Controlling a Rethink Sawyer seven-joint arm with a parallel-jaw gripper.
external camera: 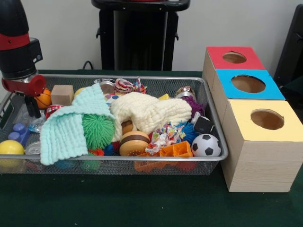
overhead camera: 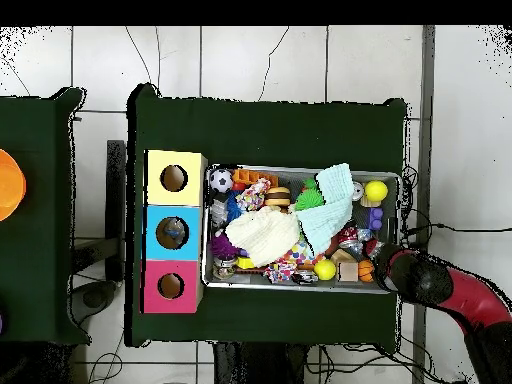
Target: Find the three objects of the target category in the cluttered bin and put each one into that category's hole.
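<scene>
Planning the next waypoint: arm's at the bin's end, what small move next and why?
Probably lift the claw a little and shift it inward over the bin. It hangs low at the bin's end beside the small basketball, gripping a clear plastic item, while the mint cloth and cream cloth cover much of the clutter.

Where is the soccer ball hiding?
In the front view, the soccer ball sits in the bin's near right corner, beside the orange toy, close to the yellow-topped box.
</scene>
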